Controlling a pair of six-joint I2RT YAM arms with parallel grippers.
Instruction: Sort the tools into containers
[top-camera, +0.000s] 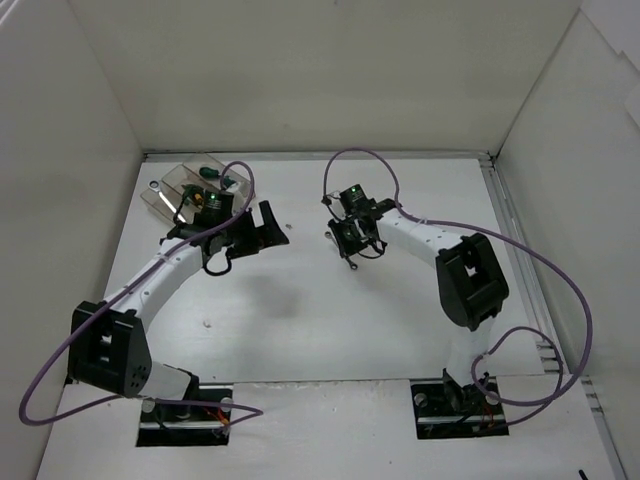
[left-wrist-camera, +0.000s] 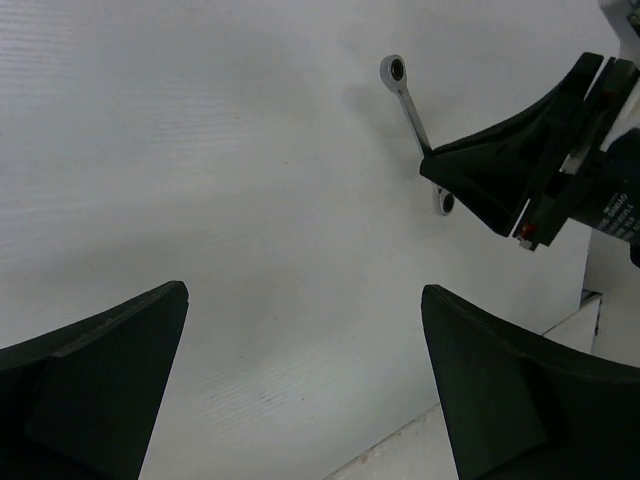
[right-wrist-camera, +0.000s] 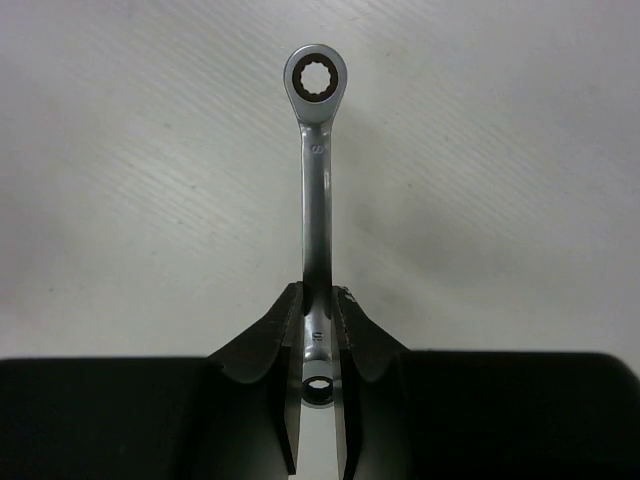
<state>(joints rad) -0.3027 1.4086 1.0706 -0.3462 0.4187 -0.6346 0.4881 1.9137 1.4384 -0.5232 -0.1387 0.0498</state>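
The wrench (right-wrist-camera: 316, 200) is silver, the right claw (right-wrist-camera: 318, 305) black, the table (right-wrist-camera: 120, 200) white, the cables (top-camera: 350, 152) purple.

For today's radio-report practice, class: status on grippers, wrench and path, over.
Right gripper shut on wrench. Left gripper open, empty. Left gripper sits between wrench and bins.

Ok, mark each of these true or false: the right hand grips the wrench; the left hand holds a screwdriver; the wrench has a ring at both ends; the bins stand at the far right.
1. The right hand grips the wrench. True.
2. The left hand holds a screwdriver. False: it is open and empty.
3. The wrench has a ring at both ends. True.
4. The bins stand at the far right. False: they stand at the far left, beside the left hand.
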